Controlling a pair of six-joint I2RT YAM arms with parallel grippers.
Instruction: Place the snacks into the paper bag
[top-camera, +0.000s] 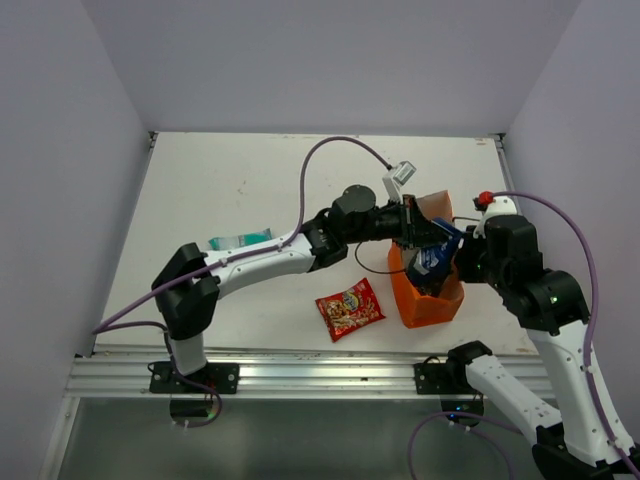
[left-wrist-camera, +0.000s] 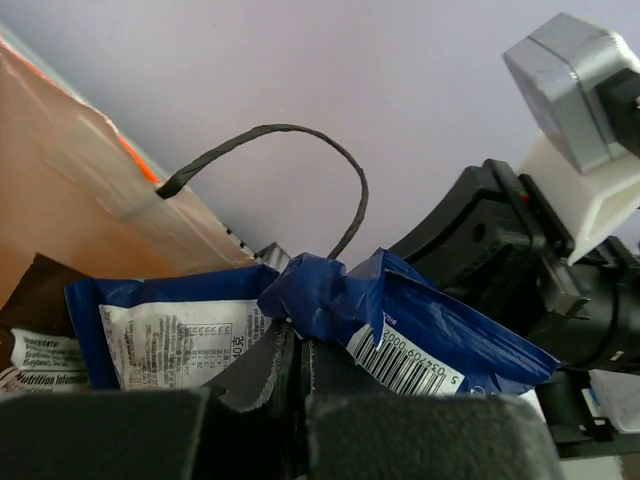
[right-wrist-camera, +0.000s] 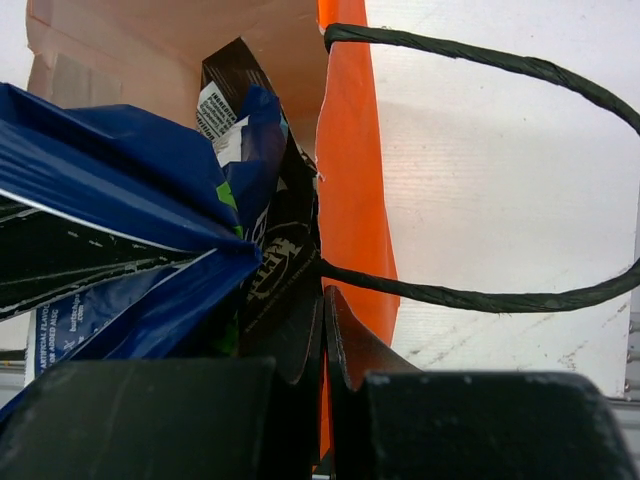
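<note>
The orange paper bag (top-camera: 428, 300) stands at the table's front right, its wall (right-wrist-camera: 352, 150) close in the right wrist view. My right gripper (right-wrist-camera: 324, 312) (top-camera: 463, 264) is shut on the bag's rim beside a dark cord handle (right-wrist-camera: 480, 60). My left gripper (left-wrist-camera: 298, 340) (top-camera: 414, 228) is shut on the crumpled edge of the blue-white snack (left-wrist-camera: 420, 335) (top-camera: 436, 260), which sticks out of the bag's mouth. The dark brown snack (right-wrist-camera: 285, 250) (left-wrist-camera: 30, 290) sits inside the bag. On the table lie the red snack (top-camera: 350, 308) and the teal snack (top-camera: 240, 240).
The left arm (top-camera: 260, 262) stretches across the table's middle towards the bag. A purple cable (top-camera: 330, 150) loops above it. The metal rail (top-camera: 300, 375) runs along the table's near edge.
</note>
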